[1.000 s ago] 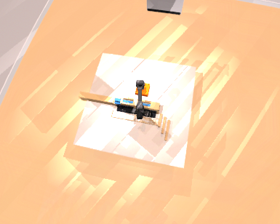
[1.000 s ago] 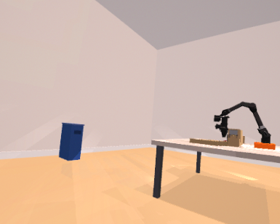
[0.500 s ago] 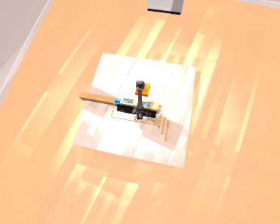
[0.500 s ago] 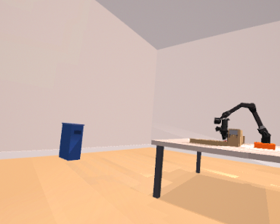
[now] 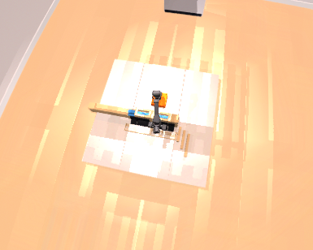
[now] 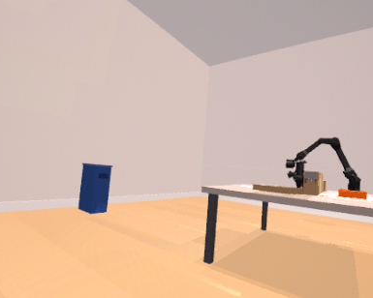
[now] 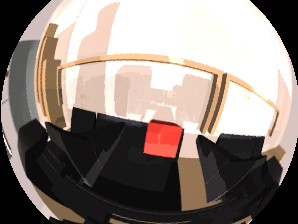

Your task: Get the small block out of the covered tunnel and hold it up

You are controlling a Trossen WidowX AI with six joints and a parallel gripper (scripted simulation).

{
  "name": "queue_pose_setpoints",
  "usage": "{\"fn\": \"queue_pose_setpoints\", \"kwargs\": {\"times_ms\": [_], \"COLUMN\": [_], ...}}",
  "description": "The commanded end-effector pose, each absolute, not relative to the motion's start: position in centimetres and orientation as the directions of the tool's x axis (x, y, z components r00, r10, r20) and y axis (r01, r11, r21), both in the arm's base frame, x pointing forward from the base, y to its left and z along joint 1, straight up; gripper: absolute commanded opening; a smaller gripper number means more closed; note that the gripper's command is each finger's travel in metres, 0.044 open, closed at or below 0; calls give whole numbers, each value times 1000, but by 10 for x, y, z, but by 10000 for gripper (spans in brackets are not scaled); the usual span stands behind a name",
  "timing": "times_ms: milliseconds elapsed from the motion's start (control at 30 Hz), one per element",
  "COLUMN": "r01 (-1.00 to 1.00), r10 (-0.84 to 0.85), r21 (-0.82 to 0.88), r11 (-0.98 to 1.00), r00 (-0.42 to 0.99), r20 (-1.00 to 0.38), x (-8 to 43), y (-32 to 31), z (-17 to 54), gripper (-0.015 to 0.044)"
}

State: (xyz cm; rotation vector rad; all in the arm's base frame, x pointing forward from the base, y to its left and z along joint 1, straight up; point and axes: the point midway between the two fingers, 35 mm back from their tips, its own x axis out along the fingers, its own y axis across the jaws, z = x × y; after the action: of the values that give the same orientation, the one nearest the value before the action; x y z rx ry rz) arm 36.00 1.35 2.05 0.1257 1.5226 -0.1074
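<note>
The end effector [image 5: 156, 128] [image 6: 299, 185] [image 7: 161, 132] is released, its two fingers spread apart and gripping nothing. It points down over the front of the wooden tunnel housing [image 5: 174, 118] [image 6: 314, 188], roughly midway between the table's [image 5: 111, 152] [image 6: 278, 194] left and right edges in the top view. The red block [image 7: 163, 140] is visible between the spread fingers in the wrist view, ungrasped; its contact with the surface below cannot be determined. The long wooden bar [image 5: 111, 109] [image 6: 278, 189] extends from the housing toward the table's left edge. Loose rods [image 5: 187, 145] [image 7: 47, 75] lie on the side nearer the right edge.

Open hand [image 5: 156, 131] [image 6: 298, 187] [image 7: 161, 142], fingers pointing down.
</note>
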Motion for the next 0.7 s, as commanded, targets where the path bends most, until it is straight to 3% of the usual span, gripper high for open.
{"fn": "queue_pose_setpoints", "kwargs": {"times_ms": [0,67,433,667], "r01": [143,143,148,148], "r10": [5,5,8,8], "r21": [11,11,15,15], "r11": [990,990,989,989], "r00": [40,40,45,45], "r20": [-999,-999,-999,-999], "x": [356,356,359,359], "y": [13,13,14,14], "z": [12,10,16,16], "gripper": [440,440,151,105]}}
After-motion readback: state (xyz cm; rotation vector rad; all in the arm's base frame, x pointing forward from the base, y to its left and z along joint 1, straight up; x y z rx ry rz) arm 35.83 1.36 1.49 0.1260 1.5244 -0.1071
